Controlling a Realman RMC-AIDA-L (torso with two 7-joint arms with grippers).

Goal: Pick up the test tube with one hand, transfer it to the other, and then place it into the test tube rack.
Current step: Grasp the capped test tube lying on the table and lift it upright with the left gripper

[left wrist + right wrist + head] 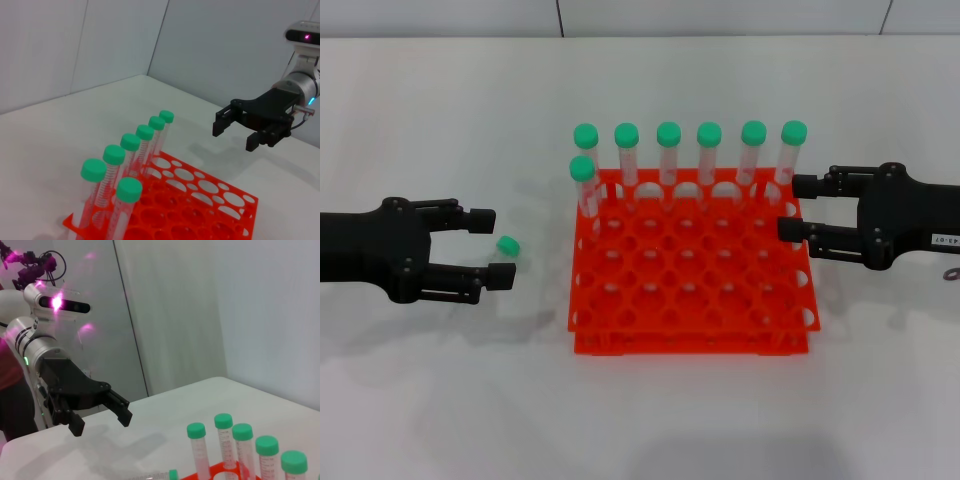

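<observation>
We see the test tube (507,245) lying on the table (440,400) below the open fingers of the left gripper (491,246), at nine o'clock from the test tube rack (690,270). Seven capped tubes (668,150) stand at the rack's twelve o'clock edge. The right gripper (798,207) hovers, fingers spread and empty, at three o'clock.

Black 2-finger left gripper (488,247), silver arm; right gripper (798,207) white-labelled.
</observation>
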